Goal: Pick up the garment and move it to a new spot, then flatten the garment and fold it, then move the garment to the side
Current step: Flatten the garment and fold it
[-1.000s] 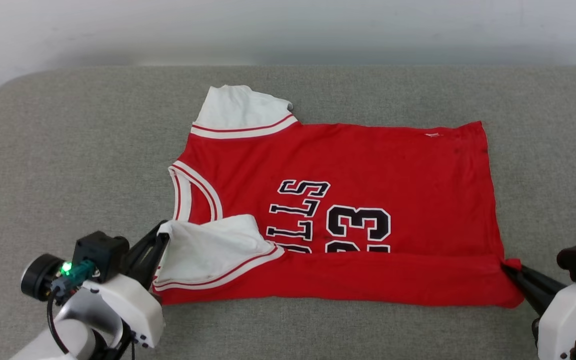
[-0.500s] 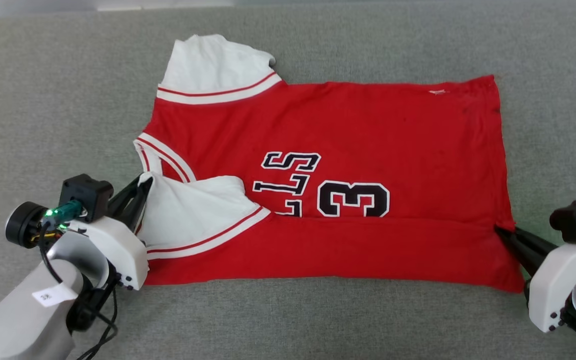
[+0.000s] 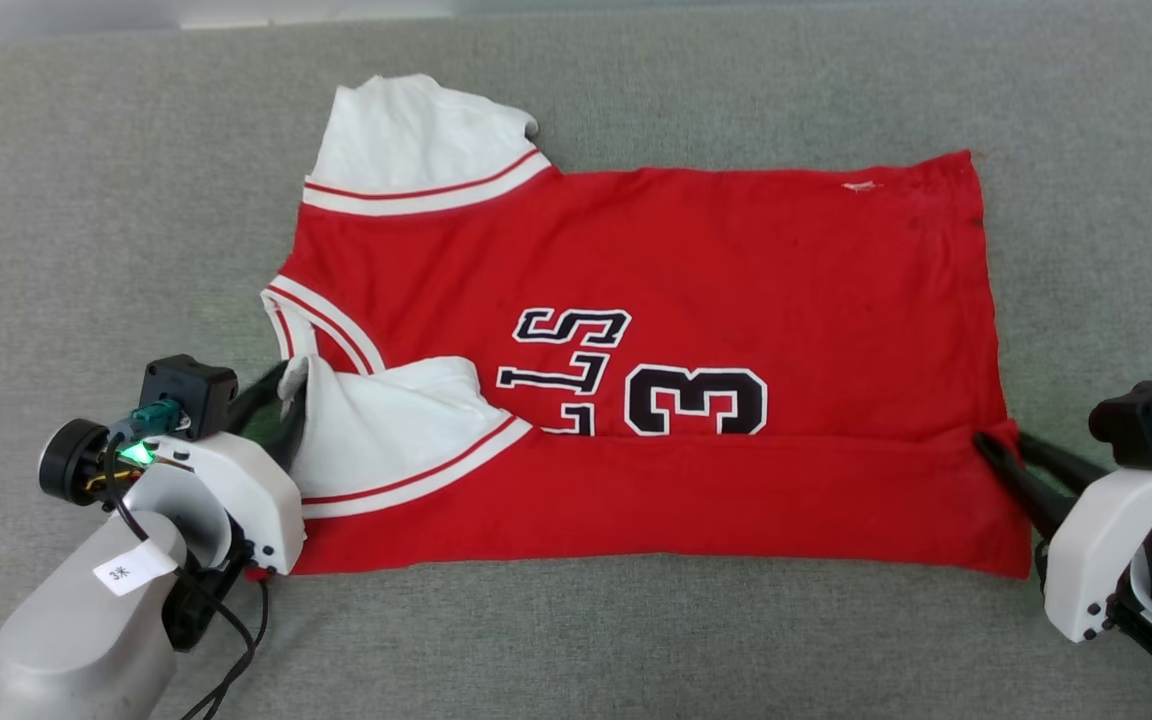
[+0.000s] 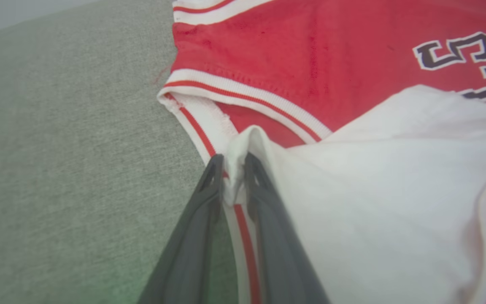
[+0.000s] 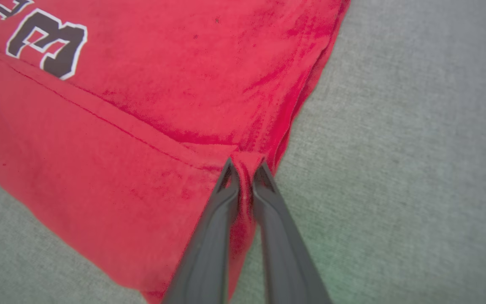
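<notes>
The garment (image 3: 686, 260), a red jersey with white sleeves and black lettering, lies spread on the grey cushion, collar to the left. Its near long edge is folded over onto the chest, covering part of the lettering. My left gripper (image 3: 291, 378) sits at the collar end. In the left wrist view its fingertips (image 4: 215, 169) stand slightly parted with a ridge of the garment's (image 4: 310, 63) white sleeve cloth between them. My right gripper (image 3: 998, 442) holds the hem end. In the right wrist view, my right gripper (image 5: 245, 165) pinches a red fold of the garment (image 5: 141, 105).
The grey fabric cushion (image 3: 86, 200) stretches wide on all sides of the jersey, with bare room at left, right and front. A pale wall strip (image 3: 56, 25) shows beyond its far edge at the top left.
The camera tilted down. Both grippers carried the near edge farther over the chest, hiding more of the lettering. The left fingers have parted a little around the sleeve cloth.
</notes>
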{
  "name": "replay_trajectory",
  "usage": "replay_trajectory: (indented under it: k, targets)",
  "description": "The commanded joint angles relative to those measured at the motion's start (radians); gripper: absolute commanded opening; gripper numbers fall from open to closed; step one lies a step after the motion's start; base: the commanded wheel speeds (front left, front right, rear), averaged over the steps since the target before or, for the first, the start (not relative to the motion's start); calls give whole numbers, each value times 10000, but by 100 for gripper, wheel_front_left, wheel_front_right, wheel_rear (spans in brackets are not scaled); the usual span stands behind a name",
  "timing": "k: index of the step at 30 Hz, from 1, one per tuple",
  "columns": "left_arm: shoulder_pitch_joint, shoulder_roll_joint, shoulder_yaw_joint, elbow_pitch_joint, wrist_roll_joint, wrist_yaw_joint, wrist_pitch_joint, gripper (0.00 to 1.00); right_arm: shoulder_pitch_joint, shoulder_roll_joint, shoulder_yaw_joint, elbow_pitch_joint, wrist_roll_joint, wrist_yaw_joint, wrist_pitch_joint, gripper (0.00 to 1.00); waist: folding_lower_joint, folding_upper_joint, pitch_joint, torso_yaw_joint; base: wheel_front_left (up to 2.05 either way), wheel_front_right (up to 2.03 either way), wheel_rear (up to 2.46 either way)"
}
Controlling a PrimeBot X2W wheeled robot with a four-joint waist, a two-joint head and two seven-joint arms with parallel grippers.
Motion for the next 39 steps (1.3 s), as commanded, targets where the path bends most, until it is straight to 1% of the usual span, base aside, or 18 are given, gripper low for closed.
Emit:
replay_trajectory:
  k: [1,3,6,9,12,14,16,23,26,29,32,35,39]
  targets:
    - [55,-39,-94,189,81,-14,-19,100,-86,21,-81,-6,26,-9,-105,100,-1,0,-268,69,0,0,0]
    - [-150,23,-40,193,99,-39,-136,100,-14,16,-149,-75,64,-9,-179,100,-1,0,-498,138,0,0,0]
    - [-427,340,3,-137,166,-43,109,100,175,-59,-295,-179,39,-9,-221,100,-1,0,-811,282,0,0,0]
    - [-660,636,-15,-655,182,-32,622,100,275,-61,-502,-305,-47,-9,-312,100,-1,0,-1038,412,0,0,0]
    - [-936,1003,-55,-1220,83,-95,1412,100,401,64,-672,-358,-165,-9,-378,100,-1,0,-1181,511,0,0,0]
    - [-1090,1252,-151,-1575,9,-129,2115,100,392,139,-756,-393,-251,-9,-385,100,-1,0,-1231,557,0,0,0]
    - [-1230,1367,-169,-1898,-324,-200,2951,100,383,211,-795,-426,-311,-9,-356,100,-1,0,-1268,596,0,0,0]
    - [-1604,1803,-508,-2790,-1681,-373,6420,100,368,422,-856,-459,-459,-9,-352,100,-1,0,-1333,622,0,0,0]
    - [-1602,1891,-662,-2974,-2220,-411,7602,100,322,510,-817,-469,-512,-9,-332,100,-1,0,-1317,561,0,0,0]
    - [-1477,1937,-832,-3068,-2658,-380,8489,100,222,552,-772,-465,-508,-9,-306,100,-1,0,-1266,461,0,0,0]
    - [-1296,1988,-1008,-3091,-2911,-343,9105,100,126,593,-734,-421,-475,-9,-293,100,-1,0,-1190,340,0,0,0]
    - [-1070,2010,-1223,-2996,-3023,-330,9485,100,-11,623,-672,-359,-443,-9,-295,100,-1,0,-1079,209,0,0,0]
    - [-762,1955,-1459,-2705,-3068,-334,9606,100,-219,677,-547,-269,-433,-9,-344,100,-1,0,-888,26,0,0,0]
